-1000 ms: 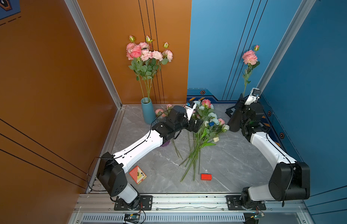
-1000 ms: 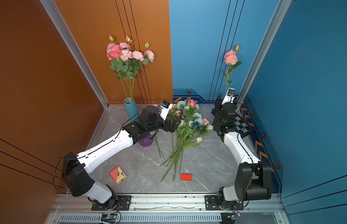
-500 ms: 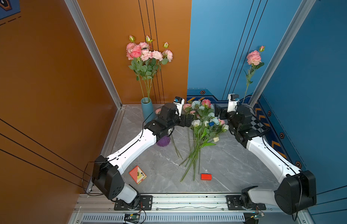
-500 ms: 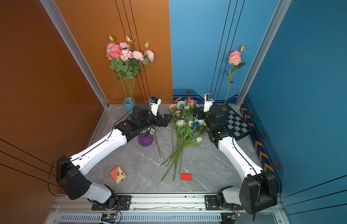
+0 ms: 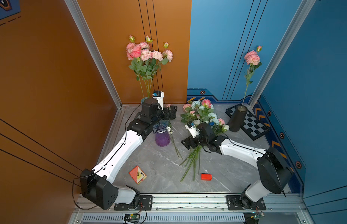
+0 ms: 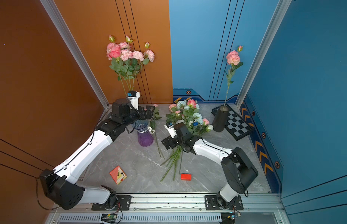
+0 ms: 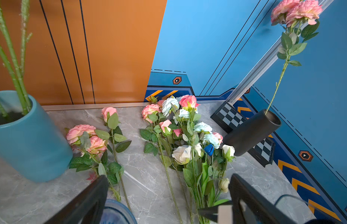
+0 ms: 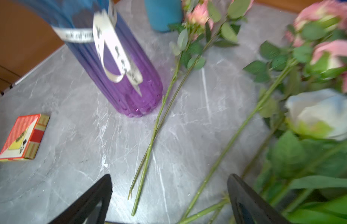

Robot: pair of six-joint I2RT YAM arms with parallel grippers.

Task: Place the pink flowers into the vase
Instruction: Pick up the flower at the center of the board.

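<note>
Both grippers stood open and held nothing. The right gripper point(image 5: 186, 143) hovered low over the stems of the mixed bundle point(image 5: 202, 120), and its wrist view showed green stems on the marble point(image 8: 81, 147) between its 2 fingers point(image 8: 244, 197). The left gripper point(image 5: 171, 112) hung above the purple vase point(image 5: 162, 135), also with its jaws wide apart.

The pink flowers were in 3 places. Several stood in the blue vase point(image 7: 27, 139) at the orange wall, and 1 tall stem point(image 5: 251, 58) stood in the black vase point(image 5: 236, 120) near the checkered board point(image 5: 252, 126). The others lay on the table: a loose pair point(image 7: 85, 137) just beside the blue vase, with stems running past the purple vase, and some pink heads mixed among the pale blue and white flowers of the bundle.

The step in hand seemed to be choosing the next pink stem. To do it well, I think the right gripper should take the loose pair point(image 8: 149, 143), because these 2 stems lay apart from the bundle and no other colour could come with them. It should close in the middle of the stem, on a bare part without leaves, so that the flower does not swing much when lifted. A grip inside the bundle would risk lifting a white flower point(image 8: 320, 114) together with the pink one.
</note>
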